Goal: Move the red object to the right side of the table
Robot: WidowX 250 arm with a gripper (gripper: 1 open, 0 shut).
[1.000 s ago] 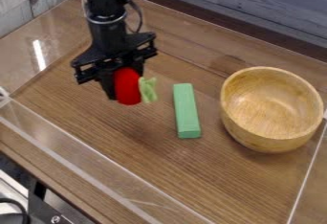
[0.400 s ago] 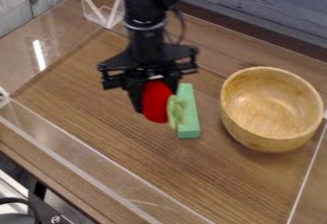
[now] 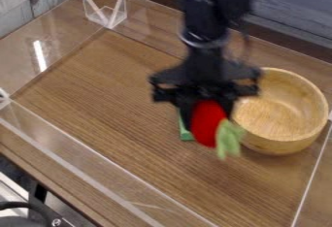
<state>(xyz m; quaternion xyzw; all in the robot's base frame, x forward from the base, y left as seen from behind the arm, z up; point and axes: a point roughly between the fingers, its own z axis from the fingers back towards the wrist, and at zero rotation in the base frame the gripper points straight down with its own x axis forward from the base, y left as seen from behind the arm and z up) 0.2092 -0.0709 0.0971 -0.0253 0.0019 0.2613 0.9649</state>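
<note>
Red object [image 3: 207, 122] — rounded, matte, pale green leafy top — in pincer [image 3: 204, 103].

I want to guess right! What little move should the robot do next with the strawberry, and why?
Probably keep carrying it a little further right. The gripper is shut on the strawberry, held above the table just right of the green block and beside the bowl, and it has been moving right so far.

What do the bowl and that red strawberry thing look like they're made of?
The bowl looks like pale wood: a grain pattern and a soft satin sheen show inside it. The strawberry seems to be soft fabric or felt, judging by its even red colour and light green leaf, though motion blur leaves that open.
</note>
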